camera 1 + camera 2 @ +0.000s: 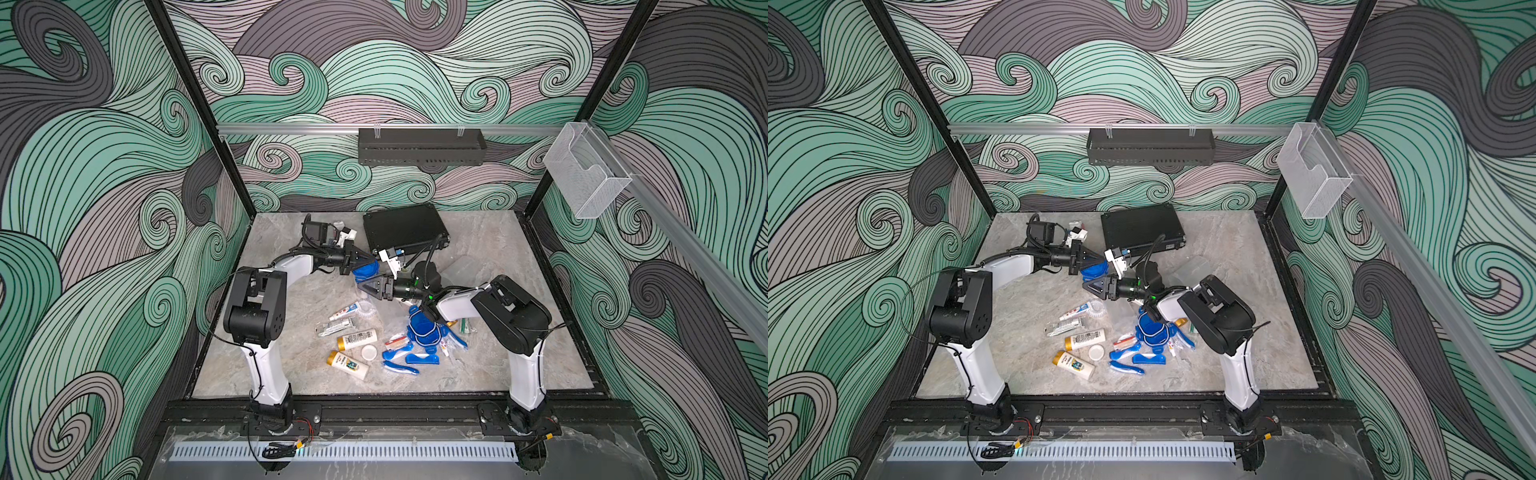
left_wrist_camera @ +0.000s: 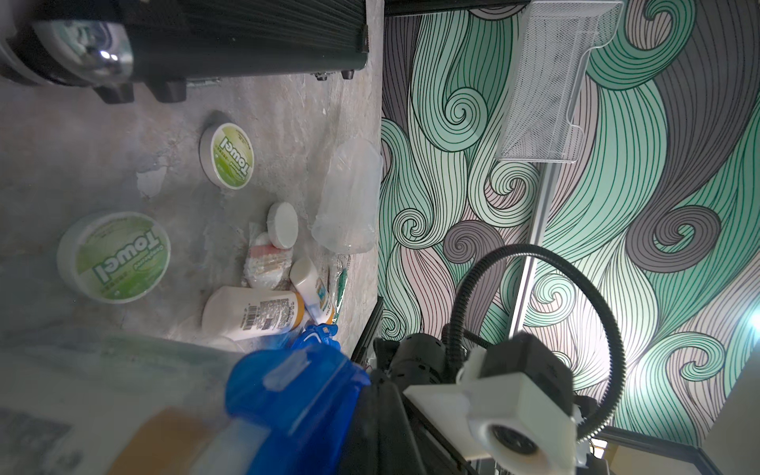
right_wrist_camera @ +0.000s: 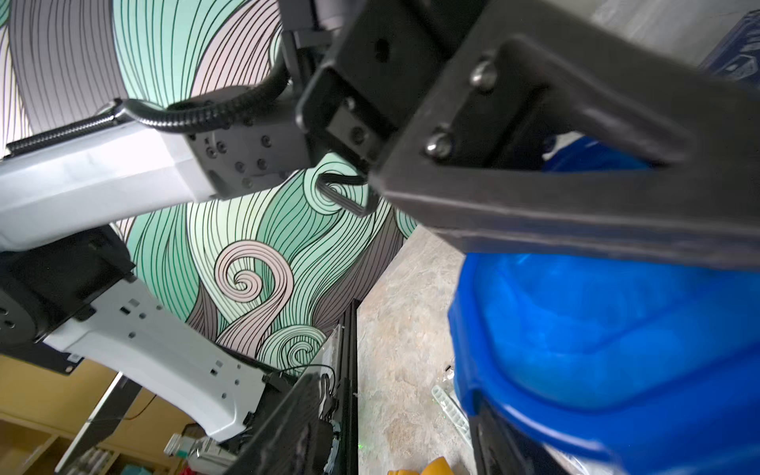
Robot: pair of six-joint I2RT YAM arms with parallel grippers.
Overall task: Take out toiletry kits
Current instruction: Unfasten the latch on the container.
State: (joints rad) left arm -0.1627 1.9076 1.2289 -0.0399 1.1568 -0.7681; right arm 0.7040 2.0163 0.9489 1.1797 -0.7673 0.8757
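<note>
Tumbler (image 2: 123, 395) of a toiletry kit was held roughly upright over the middle of the bench (image 1: 291, 374), just in front of the black case (image 1: 403, 228). The left gripper (image 1: 362, 261) was clamped on its blue lid (image 1: 365, 271), probably to steady it so the lid could be worked off. The right gripper (image 1: 365, 285) met the lid from the opposite side; I could not tell whether it gripped a tab or stood slightly apart. Bottles (image 1: 357, 338), tubes (image 1: 345, 311) and toothbrushes (image 1: 401, 365) lay loose nearer the arms' bases, beside another blue lid (image 1: 422, 330), seemingly to leave the middle free. An empty clear cup (image 1: 461, 270) lay on its side near the right arm
</note>
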